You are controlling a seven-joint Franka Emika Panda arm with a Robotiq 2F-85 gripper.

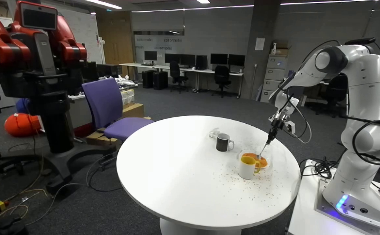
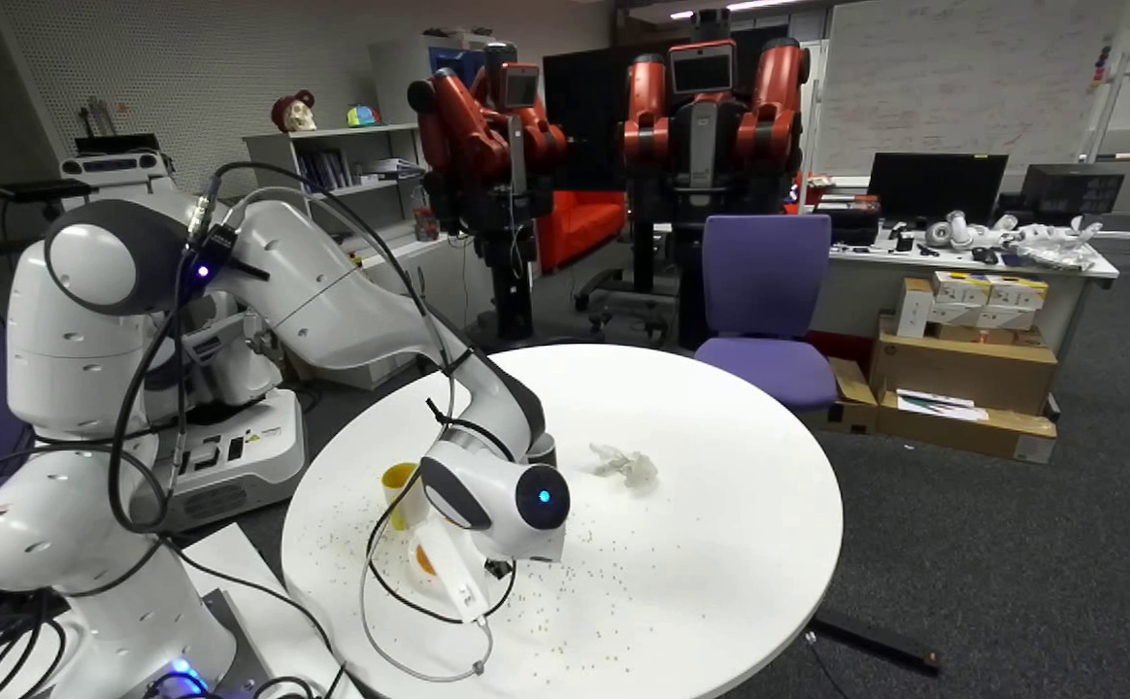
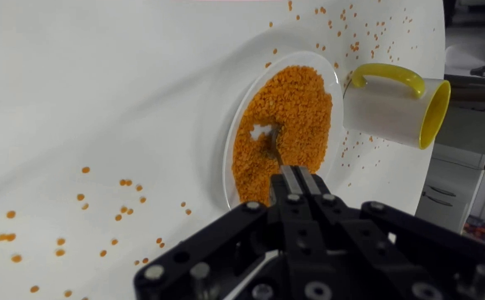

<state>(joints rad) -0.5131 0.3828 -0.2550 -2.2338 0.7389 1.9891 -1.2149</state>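
Round white table below your black two-finger gripper, which pinches thin metal spoon; spoon end sits in orange grains on shallow white plate, just under gripper. Better you move slowly, grains could spill.

From here I see a shiny silver metal spoon, matt, rough-textured orange grains and a smooth, glossy white plate.

I couldn't see where the utensil ended; my gripper partly hid the plate and, in an exterior view, my arm the dark mug.
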